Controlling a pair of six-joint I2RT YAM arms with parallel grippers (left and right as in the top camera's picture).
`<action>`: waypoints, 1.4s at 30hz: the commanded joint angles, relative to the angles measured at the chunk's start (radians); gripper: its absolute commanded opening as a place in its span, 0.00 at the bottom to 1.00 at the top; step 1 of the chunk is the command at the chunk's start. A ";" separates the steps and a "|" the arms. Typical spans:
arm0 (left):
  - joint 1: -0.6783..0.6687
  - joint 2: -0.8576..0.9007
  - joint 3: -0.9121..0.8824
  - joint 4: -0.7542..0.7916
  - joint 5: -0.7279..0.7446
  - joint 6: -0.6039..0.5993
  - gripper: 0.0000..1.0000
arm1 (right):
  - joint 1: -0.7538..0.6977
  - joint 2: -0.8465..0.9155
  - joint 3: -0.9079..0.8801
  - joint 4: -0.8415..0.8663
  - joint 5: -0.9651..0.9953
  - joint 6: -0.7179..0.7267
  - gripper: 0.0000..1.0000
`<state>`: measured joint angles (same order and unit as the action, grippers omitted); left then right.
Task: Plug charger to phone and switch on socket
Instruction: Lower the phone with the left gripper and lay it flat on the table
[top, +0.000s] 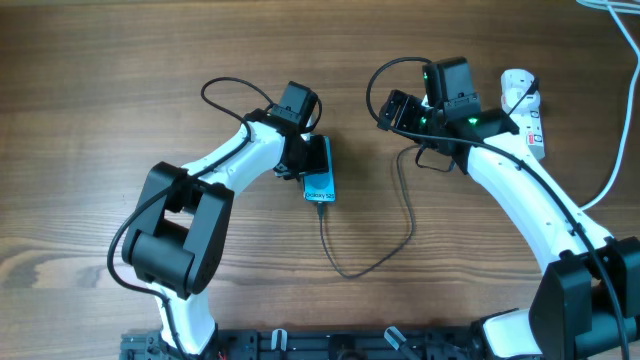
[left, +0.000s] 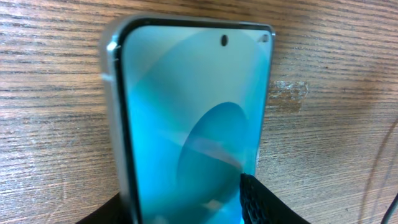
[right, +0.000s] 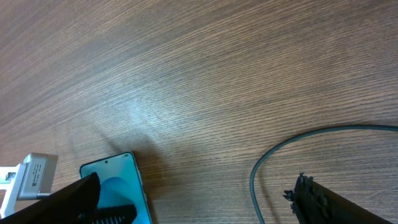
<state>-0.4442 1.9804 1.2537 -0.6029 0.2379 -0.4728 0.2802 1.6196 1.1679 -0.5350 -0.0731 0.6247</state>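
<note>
Apparently holding the phone (top: 321, 186) tilted, its far end off the surface (top: 100, 80), screen up, left of centre, so as to keep it from sliding under a connector's push. Straddling its far part with the left jaws, partly apart, one dark fingertip (left: 260, 200) overlapping the right edge of the screen. Seemingly plugged at the near end by the charger (top: 375, 258), looping right and far, out of sight under the right arm. Holding nothing in the right jaws, spread wide, hovering between phone and socket (top: 533, 130), far right, likely poised for the switch.
</note>
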 joint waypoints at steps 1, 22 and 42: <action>0.003 0.023 -0.010 -0.007 -0.027 0.008 0.56 | 0.002 0.010 0.011 0.004 0.022 0.007 1.00; 0.171 0.021 -0.008 -0.008 -0.030 0.008 0.47 | 0.002 0.010 0.011 0.004 0.022 0.007 1.00; 0.457 0.021 -0.008 -0.079 -0.030 0.008 1.00 | 0.002 0.010 0.011 0.004 0.022 0.007 1.00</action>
<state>0.0124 1.9705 1.2758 -0.6701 0.2375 -0.4690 0.2802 1.6196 1.1679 -0.5346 -0.0696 0.6247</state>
